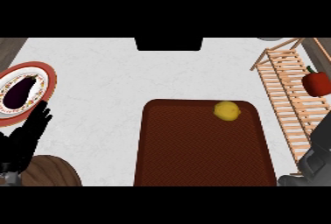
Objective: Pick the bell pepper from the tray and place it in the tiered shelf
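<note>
White marbled counter fills view; dark wood strip far left, black block at far edge, mid.

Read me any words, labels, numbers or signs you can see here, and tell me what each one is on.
None: no readable text shows anywhere.
The plate under the eggplant has a patterned rim, only decoration, no letters.
The tray, lemon, bell pepper and wooden shelf carry no labels or numbers.
</note>
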